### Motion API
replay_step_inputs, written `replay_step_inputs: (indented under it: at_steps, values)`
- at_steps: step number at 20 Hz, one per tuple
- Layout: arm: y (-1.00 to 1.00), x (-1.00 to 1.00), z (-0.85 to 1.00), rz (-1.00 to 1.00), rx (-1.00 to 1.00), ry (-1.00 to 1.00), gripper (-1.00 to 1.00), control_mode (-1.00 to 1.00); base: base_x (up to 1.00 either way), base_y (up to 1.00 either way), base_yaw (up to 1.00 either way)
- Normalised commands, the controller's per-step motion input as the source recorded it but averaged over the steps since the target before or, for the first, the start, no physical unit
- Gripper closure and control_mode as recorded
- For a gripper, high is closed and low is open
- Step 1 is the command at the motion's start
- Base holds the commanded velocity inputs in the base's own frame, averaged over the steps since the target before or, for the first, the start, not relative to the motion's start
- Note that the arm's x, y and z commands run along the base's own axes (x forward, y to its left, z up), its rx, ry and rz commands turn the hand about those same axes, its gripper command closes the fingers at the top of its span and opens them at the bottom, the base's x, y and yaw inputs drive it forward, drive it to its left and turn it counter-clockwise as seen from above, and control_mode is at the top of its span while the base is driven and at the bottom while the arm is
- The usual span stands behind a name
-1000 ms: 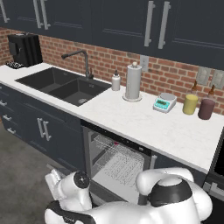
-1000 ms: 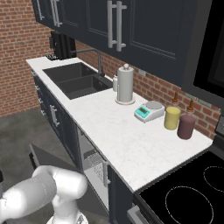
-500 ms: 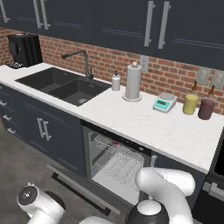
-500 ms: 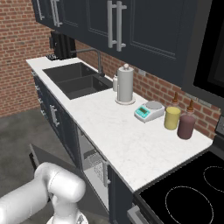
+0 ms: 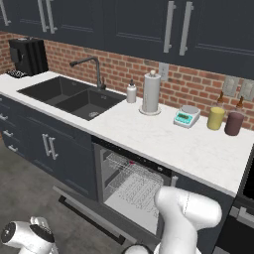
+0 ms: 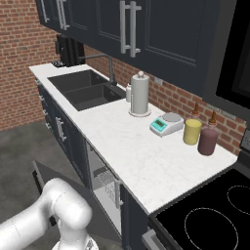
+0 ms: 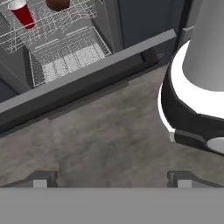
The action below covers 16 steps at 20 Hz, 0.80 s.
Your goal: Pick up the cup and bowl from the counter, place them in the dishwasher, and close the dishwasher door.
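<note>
In the hand view the red cup [image 7: 22, 14] and the dark brown bowl [image 7: 57, 4] sit in the white wire rack [image 7: 65, 52] of the open dishwasher [image 5: 131, 186]. The dishwasher door [image 7: 87, 76] hangs down, with its dark bar handle [image 7: 87, 98] facing the floor. My gripper [image 7: 111, 180] is open and holds nothing. It hovers low over the grey floor in front of the door, short of the handle. The hand [image 5: 27, 234] is at the lower left, left of the door [image 5: 94, 211]. The white counter [image 5: 163, 139] runs above.
A sink [image 5: 74, 96], a paper towel roll [image 5: 151, 92], a scale [image 5: 186, 116], a yellow jar [image 5: 216, 118] and a maroon jar [image 5: 233, 123] stand on the counter. The black stovetop [image 6: 215, 210] lies to the right. Navy cabinets [image 5: 47, 146] flank the dishwasher.
The arm has swung down and to the left, carrying the hand from in front of the dishwasher to low over the floor beside the lowered door.
</note>
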Motion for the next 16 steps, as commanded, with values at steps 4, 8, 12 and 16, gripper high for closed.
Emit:
replay_step_inputs:
  at_steps: [4,8,12,16]
  values:
    - [0.00,0.36,-0.66,-0.17,-0.24,0.01,-1.00,-1.00,0.00,0.00,0.00]
    - [0.01,0.44,-0.78,-0.10,-0.27,-0.01,-1.00,-1.00,0.00,0.00,0.00]
    - [0.13,0.45,-0.88,-0.02,-0.37,-0.07,-1.00,-1.00,0.00,0.00,0.00]
    - [0.21,0.43,-0.76,0.00,-0.37,-0.10,-1.00,-1.00,0.00,0.00,0.00]
